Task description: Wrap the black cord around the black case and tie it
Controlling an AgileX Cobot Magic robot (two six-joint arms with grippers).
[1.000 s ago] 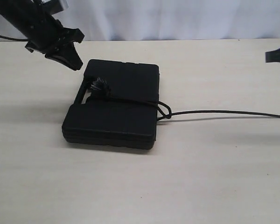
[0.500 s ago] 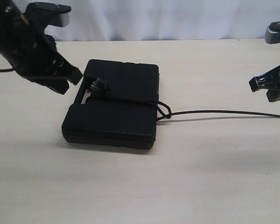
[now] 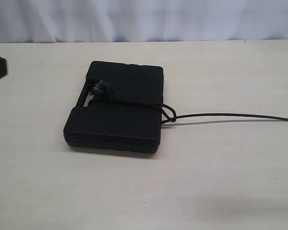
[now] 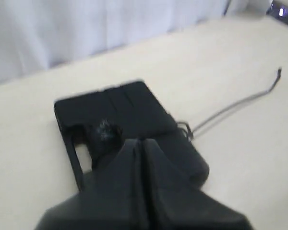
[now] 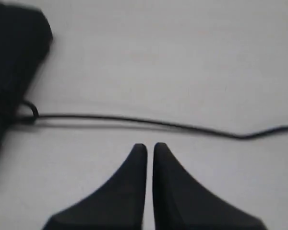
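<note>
Both arms have pulled back to the frame edges since half a second ago, leaving the black case [image 3: 120,115] alone in the middle of the worktop [image 3: 206,182]. The black cord [image 3: 221,115] crosses its lid, with a frayed knot [image 3: 102,88] by the handle slot and a loop at the right edge (its tail trails off rightward). The left tool [image 4: 140,143] and right tool [image 5: 150,146] are clenched on nothing. Wrapping and tying look finished.

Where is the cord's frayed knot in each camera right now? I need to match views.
Exterior view: the frayed knot sits on the black case beside its handle slot, left of centre.
Left wrist view: the knot shows on the case beside the slot, just past the left gripper.
Right wrist view: not in it.
Shared landmark: the cord's small loop at the case's edge.
</note>
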